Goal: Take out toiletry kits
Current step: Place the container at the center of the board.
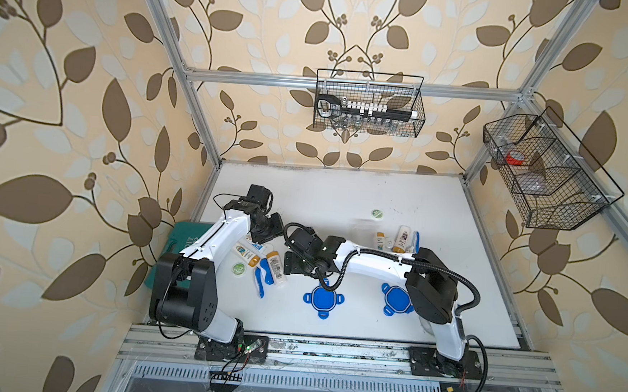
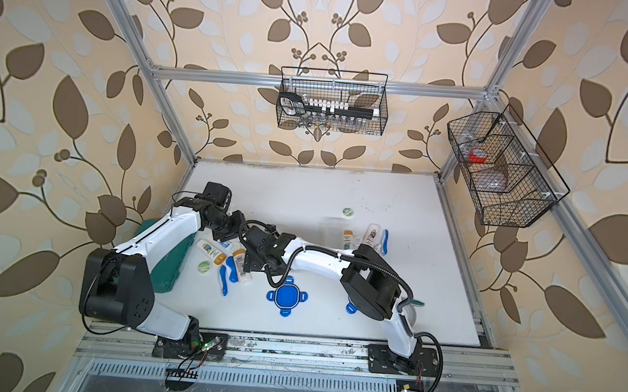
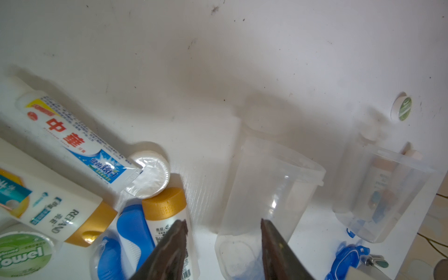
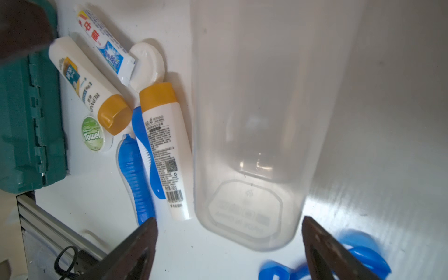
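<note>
Right gripper (image 4: 228, 220): jaws wide, empty, straddling clear jar (image 4: 249, 121) base. Toiletry kit (image 4: 164, 145) loose on table just left of it. Left gripper (image 3: 223, 221): part-open, empty, just beyond kit.

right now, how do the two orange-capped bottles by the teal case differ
The picture-label bottle lies nearer the teal case and shows its front; the barcode bottle lies beside the clear jar and shows its back, with a QR code. The picture-label bottle's cap sits by the green towel disc; the barcode bottle lies against a blue toothbrush piece. Both are white with orange caps, lying down, caps close together.
</note>
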